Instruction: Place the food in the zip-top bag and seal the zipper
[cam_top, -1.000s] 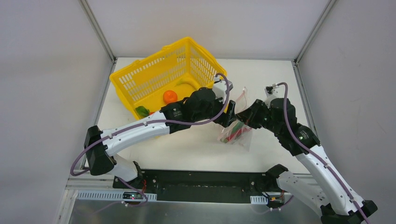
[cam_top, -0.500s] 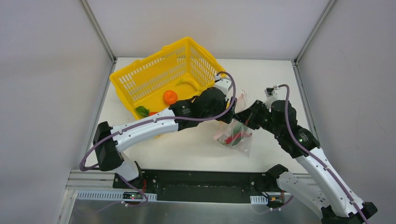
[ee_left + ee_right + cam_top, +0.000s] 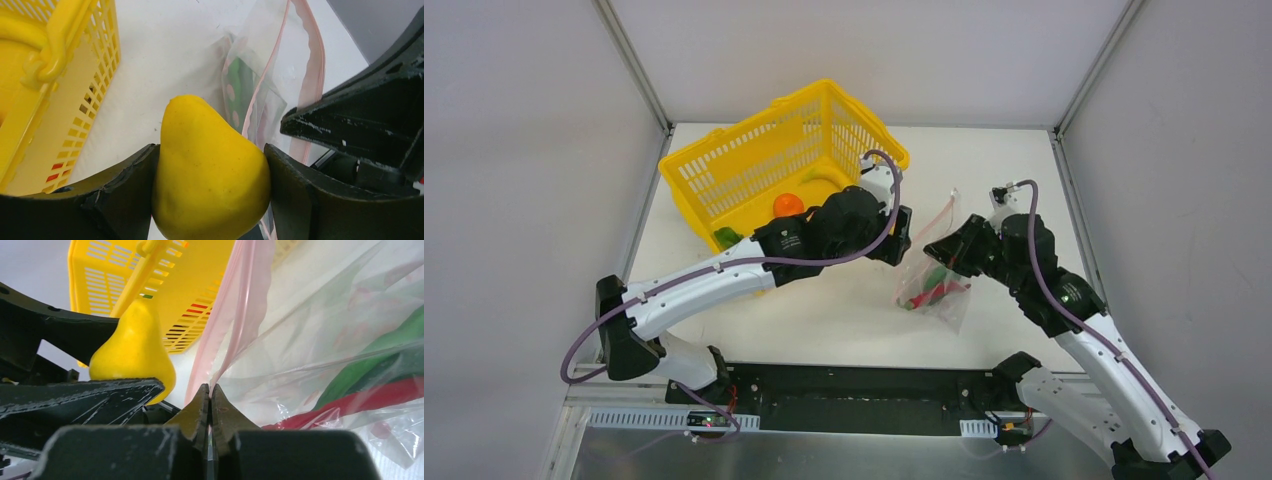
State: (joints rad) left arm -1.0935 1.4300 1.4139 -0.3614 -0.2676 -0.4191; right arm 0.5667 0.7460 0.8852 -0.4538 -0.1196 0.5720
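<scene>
Left tool (image 3: 212, 167) was found closed on the pear (image 3: 210, 180), which was gripped across its broad part with the pointed end leading. Right tool (image 3: 210, 402) was pinched fully shut on one lip of the bag (image 3: 941, 292), close to the zipper (image 3: 306, 60). The bag was held with its mouth raised, right of centre on the counter (image 3: 844, 310) and nearer the right edge. A green pepper (image 3: 385, 357) and a red chili (image 3: 362, 399) were seen inside it. The basket (image 3: 754, 165) stood toward the far left corner, with an orange fruit (image 3: 787, 204) in it.

Step judged in hand: pear into bag. As only one lip was held, the mouth appeared narrowly parted. It was judged best that the pear be led point-first into the gap, the free lip nudged aside by the fruit itself. Release should be withheld until the broad part was past the pink strip. A release outside the lip was expected to send it rolling.
</scene>
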